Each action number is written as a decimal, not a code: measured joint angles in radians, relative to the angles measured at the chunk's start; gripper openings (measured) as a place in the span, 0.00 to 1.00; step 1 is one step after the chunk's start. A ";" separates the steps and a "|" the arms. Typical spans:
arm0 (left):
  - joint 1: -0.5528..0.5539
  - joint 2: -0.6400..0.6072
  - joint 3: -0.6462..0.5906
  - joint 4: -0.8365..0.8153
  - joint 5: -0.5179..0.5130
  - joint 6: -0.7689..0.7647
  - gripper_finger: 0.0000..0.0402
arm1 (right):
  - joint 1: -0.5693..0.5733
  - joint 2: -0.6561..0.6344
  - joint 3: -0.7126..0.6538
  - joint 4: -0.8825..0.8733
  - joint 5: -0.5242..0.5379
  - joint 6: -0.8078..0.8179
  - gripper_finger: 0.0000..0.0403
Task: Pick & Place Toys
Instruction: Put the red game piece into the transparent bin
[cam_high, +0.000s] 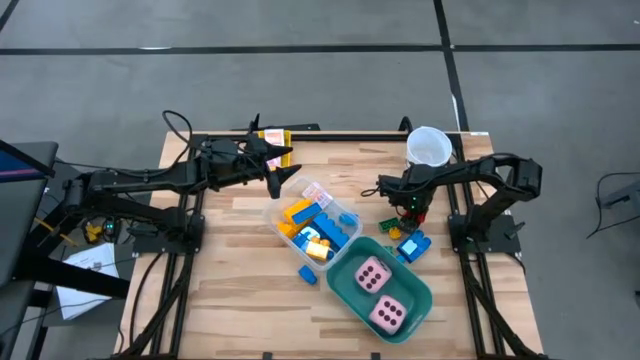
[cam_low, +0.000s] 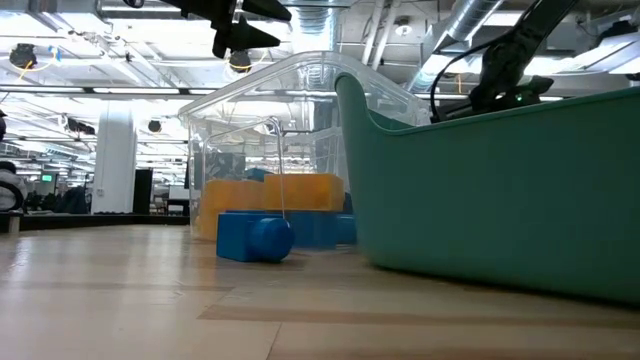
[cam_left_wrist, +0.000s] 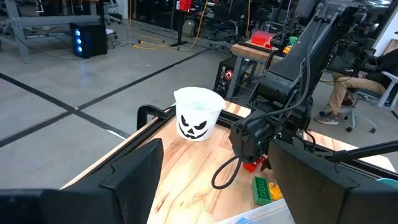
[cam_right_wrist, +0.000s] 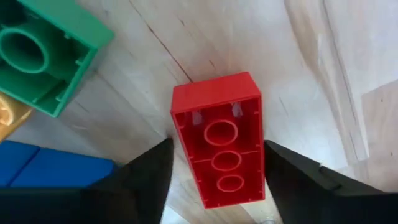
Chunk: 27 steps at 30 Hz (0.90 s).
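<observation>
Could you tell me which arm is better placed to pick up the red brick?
The right: its gripper already straddles the red brick, fingers on both sides. The left gripper hovers near the table's far edge.

A white cup (cam_left_wrist: 198, 115) with a jack-o'-lantern face stands beside the right tool (cam_left_wrist: 252, 163).

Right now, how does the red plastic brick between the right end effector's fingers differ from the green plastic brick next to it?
The red plastic brick is narrow, with one row of three round tubes in its hollow underside; the green plastic brick looks wider and shows one large tube, though the picture's edge cuts it off. The red brick lies between the right end effector's fingers; the green brick lies outside them. Both lie hollow side up on the wooden table.
</observation>
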 joint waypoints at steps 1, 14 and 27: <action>0.000 0.000 0.000 0.000 0.000 0.000 0.72 | 0.000 0.000 0.000 -0.001 0.001 0.003 0.54; 0.000 0.000 0.000 0.000 -0.001 0.000 0.72 | -0.001 -0.039 0.071 -0.108 0.015 0.113 0.32; 0.000 -0.002 0.000 -0.055 -0.003 0.000 0.72 | -0.001 -0.347 0.479 -0.029 -0.224 0.310 0.32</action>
